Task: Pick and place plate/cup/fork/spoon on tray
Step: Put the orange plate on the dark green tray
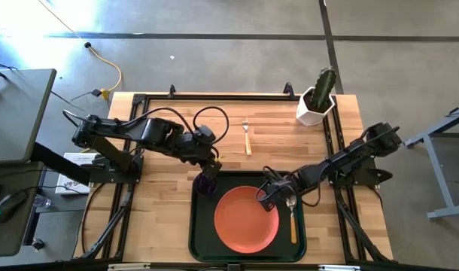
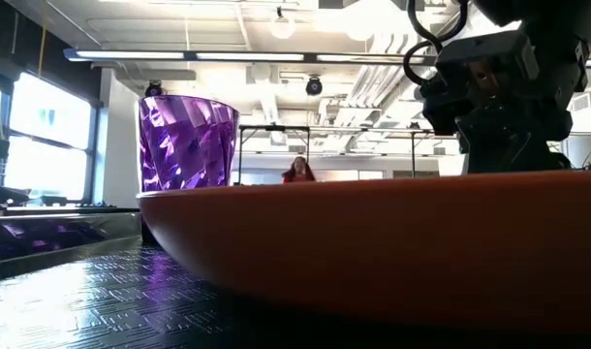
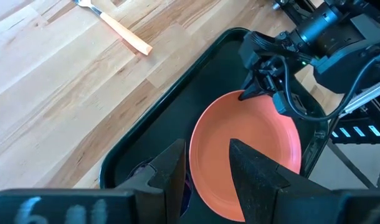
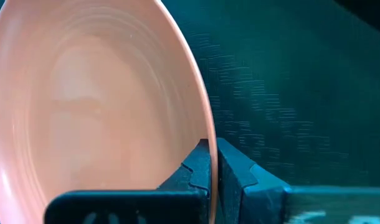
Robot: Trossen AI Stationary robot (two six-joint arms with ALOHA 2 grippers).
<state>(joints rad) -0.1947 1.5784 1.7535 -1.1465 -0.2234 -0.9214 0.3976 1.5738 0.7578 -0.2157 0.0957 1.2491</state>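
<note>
The orange-salmon plate (image 1: pixel 247 219) lies in the dark green tray (image 1: pixel 203 241), with the tan-handled spoon (image 1: pixel 293 218) beside it on the tray's right side. The purple cup (image 1: pixel 207 184) stands upright in the tray's far left corner, and it also shows in the low view (image 2: pixel 187 142). The fork (image 1: pixel 247 137) lies on the bare table beyond the tray. My left gripper (image 3: pixel 205 168) is part open, high above the cup. My right gripper (image 1: pixel 272 193) is shut on the plate's far right rim. My right gripper pinches the plate's rim (image 4: pixel 209 149) between its two fingers, one finger on the plate's inner side and one on its outer side. The fingers come slanting down from the table's right side. The plate's underside rests on the tray floor (image 2: pixel 102 301).
A white pot with a cactus (image 1: pixel 316 102) stands at the table's far right corner. Bare wood lies left of the tray and around the fork. A person (image 2: pixel 297 171) shows far off in the room behind.
</note>
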